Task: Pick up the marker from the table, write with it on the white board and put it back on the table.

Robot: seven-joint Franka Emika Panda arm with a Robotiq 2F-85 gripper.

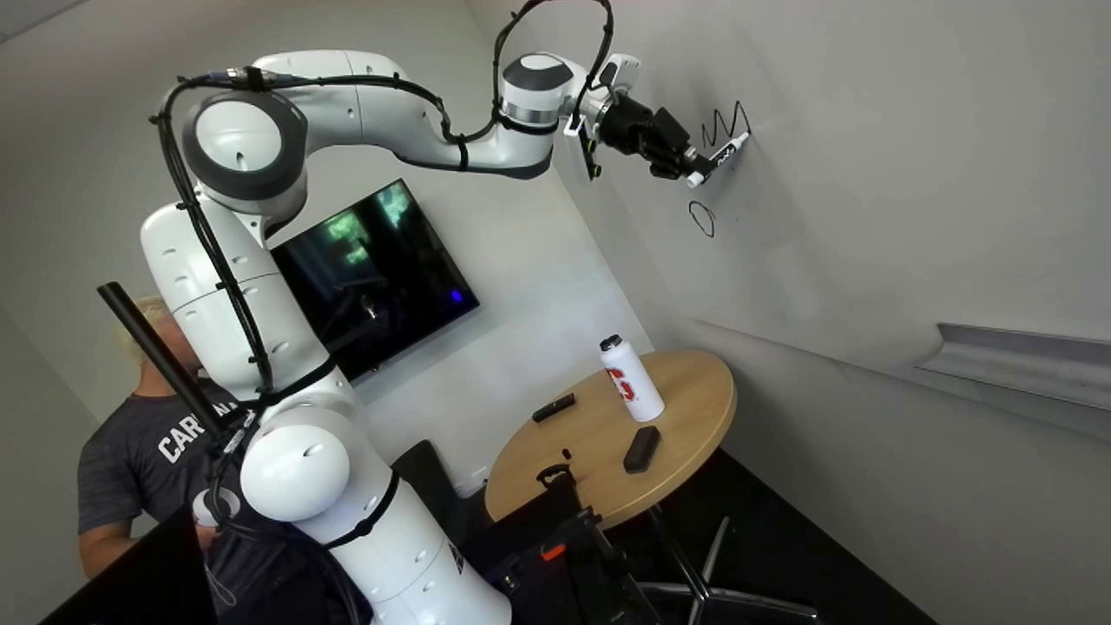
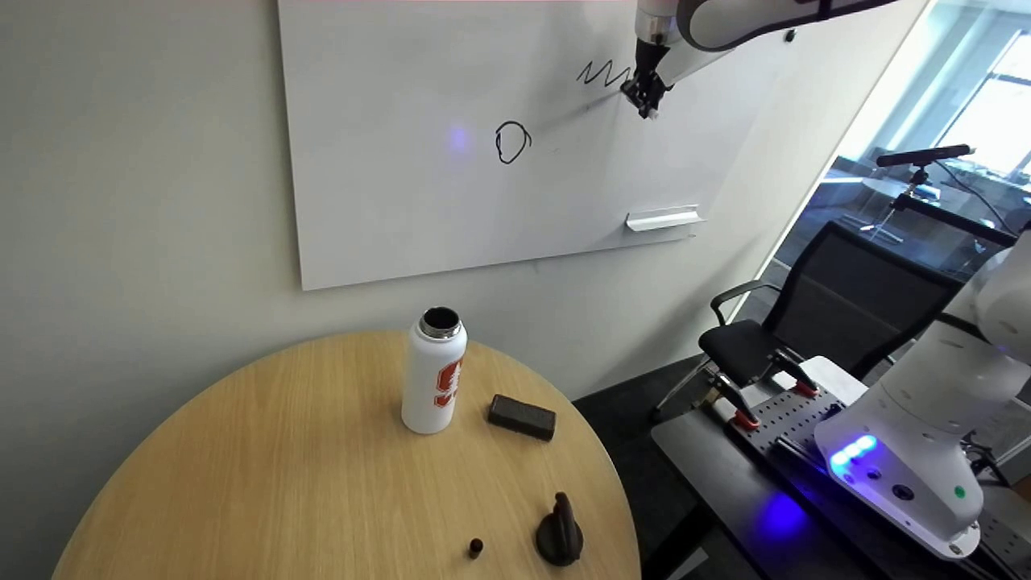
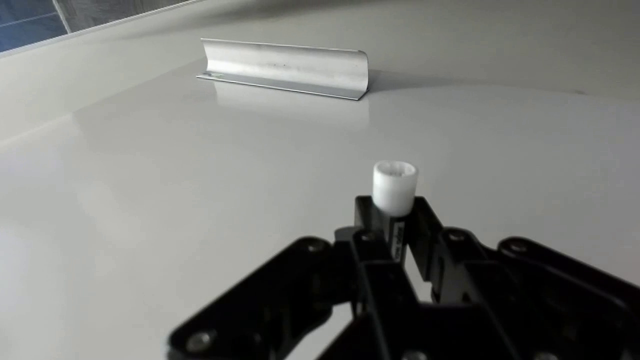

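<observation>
My gripper [image 1: 694,163] is shut on the marker [image 1: 729,151], a short white pen with a dark label. Its writing end points at the white board [image 1: 885,217] and appears to meet it at the end of a dark zigzag line. In the wrist view the marker's white rear end [image 3: 394,189] sticks out between the fingertips [image 3: 392,220]; its writing end is hidden. The gripper [image 2: 644,95] also shows by the zigzag on the white board [image 2: 387,185], which bears a drawn circle too. The round wooden table [image 2: 266,451] stands below and also shows in an exterior view [image 1: 694,382].
A white bottle with a red logo [image 2: 433,379] and a dark block [image 2: 522,417] stand on the table. A small dark cap [image 2: 476,548] and a black handled object [image 2: 560,533] lie there too. A grey ledge [image 2: 664,218] juts from the board. A person [image 1: 165,451] stands behind the arm.
</observation>
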